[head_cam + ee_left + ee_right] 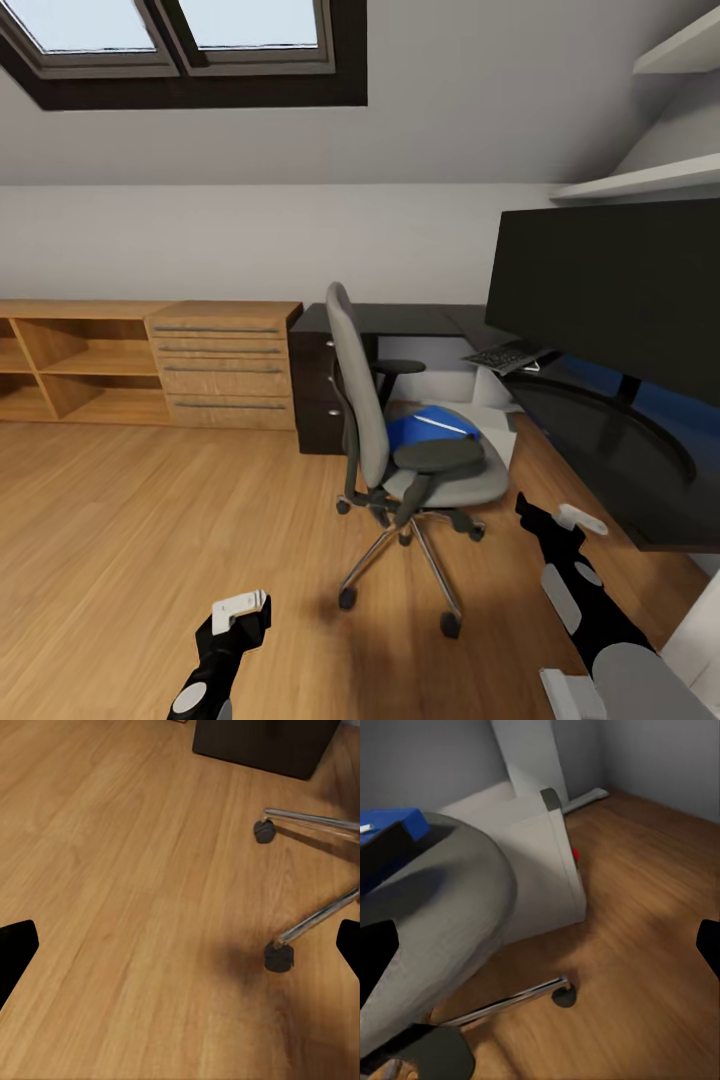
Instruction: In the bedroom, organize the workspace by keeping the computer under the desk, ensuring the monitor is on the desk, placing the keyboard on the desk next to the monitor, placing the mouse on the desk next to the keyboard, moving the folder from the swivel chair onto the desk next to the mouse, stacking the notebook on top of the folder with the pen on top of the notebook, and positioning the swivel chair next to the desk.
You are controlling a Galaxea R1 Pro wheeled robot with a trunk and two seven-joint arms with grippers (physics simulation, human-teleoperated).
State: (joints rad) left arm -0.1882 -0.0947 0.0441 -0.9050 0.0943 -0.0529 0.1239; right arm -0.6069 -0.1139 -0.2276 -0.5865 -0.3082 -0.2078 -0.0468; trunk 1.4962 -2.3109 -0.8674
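**Mia:** Where is the blue folder (432, 428) sitting?

**Ben:** It is lying on the seat of the swivel chair (400, 440), in the middle of the frame. A thin white stick is lying on top of it. It may be the pen, but I cannot tell.

**Mia:** And the desk (600, 440)?

**Ben:** It is running along the right side, with the monitor (610, 290) standing on it and the keyboard (508, 355) resting further back.

**Mia:** What are the hands doing?

**Ben:** The left gripper (243, 609) is hanging low at the lower left, over the wooden floor (150, 520). The right gripper (572, 520) is waiting at the lower right, near the chair. Both sets of fingers are spread wide and holding nothing.

**Mia:** What could be going wrong soon?

**Ben:** I think the chair is on wheels, so a bump from an arm could be rolling it away. The stick could be sliding off the folder too.
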